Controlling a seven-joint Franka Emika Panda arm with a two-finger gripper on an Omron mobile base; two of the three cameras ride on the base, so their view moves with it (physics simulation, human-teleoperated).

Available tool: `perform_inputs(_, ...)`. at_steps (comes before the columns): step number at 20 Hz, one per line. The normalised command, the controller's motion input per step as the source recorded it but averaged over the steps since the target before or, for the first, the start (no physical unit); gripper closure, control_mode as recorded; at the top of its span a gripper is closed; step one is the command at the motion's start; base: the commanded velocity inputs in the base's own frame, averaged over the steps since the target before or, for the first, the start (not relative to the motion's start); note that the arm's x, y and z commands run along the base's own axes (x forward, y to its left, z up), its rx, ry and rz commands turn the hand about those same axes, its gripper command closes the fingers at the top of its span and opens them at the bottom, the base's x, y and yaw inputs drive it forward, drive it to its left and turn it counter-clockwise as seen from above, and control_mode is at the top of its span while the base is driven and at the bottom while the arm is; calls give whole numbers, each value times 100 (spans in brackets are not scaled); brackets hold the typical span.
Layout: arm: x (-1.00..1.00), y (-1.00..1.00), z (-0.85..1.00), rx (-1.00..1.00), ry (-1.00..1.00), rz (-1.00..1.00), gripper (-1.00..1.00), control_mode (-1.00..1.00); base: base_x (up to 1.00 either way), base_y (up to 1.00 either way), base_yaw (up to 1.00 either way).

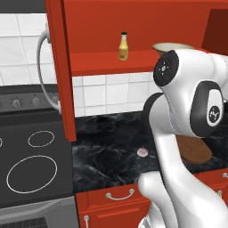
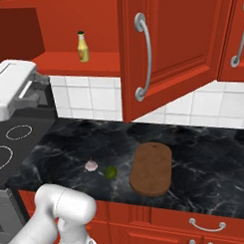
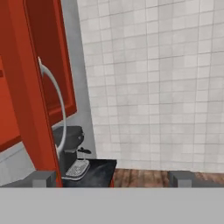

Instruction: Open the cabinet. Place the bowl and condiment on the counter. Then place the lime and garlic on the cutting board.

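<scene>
Two doors: both doors of the cabinet (image 2: 171, 47) stand swung out, the left one edge-on in the left base view, the right one face-on in the right base view with its long curved silver handle (image 2: 144, 56).
Shelf: the red inner shelf (image 1: 111, 60) is exposed and carries two things.
Condiment: the condiment (image 1: 123, 46), yellow with a dark cap, stands upright on the shelf, toward its left half.
Bowl: the bowl (image 1: 171, 47) sits on the same shelf to the right of the bottle, well apart from it; the arm's white elbow covers its lower part in the left base view.
Counter: the counter (image 2: 70, 145) runs below the cabinet, between the stovetop and the right edge.
Cutting board: the cutting board (image 2: 151, 169) lies flat on the counter near its front edge, bare.
Lime: the lime (image 2: 111, 172) rests on the counter just left of the board, not touching it.
Garlic: the garlic (image 2: 91, 166) lies just left of the lime, close beside it.
Gripper: the gripper (image 3: 111, 178) has its two tips spread to their full width with nothing between them; in the hand view it faces the right door's edge, the door handle (image 3: 54, 105) just ahead and a tiled wall (image 3: 157, 83) beyond.
Stovetop: the dark grey stovetop (image 1: 33, 156) with white rings adjoins the counter's left end.
Drawers: red lower drawers (image 2: 197, 223) with short handles run under the counter.
</scene>
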Motion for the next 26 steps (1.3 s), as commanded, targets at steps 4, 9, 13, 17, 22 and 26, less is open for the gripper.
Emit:
perform_inputs(4, 10, -9, 0, 0, 0, -11, -100, -100, 0, 0, 0)
perform_inputs(9, 21, 0, 0, 0, 0, -2, -100, -100, 0, 0, 0)
perform_inputs(13, 34, -1, 0, 0, 0, 0, -100, -100, 0, 0, 0)
perform_inputs(17, 36, -5, 0, 0, 0, 0, -100, -100, 0, 0, 0)
perform_inputs(22, 28, -16, 0, 0, 0, 0, -100, -100, 0, 0, 0)
perform_inputs(26, 29, -17, 0, 0, 0, 0, -100, -100, 0, 0, 0)
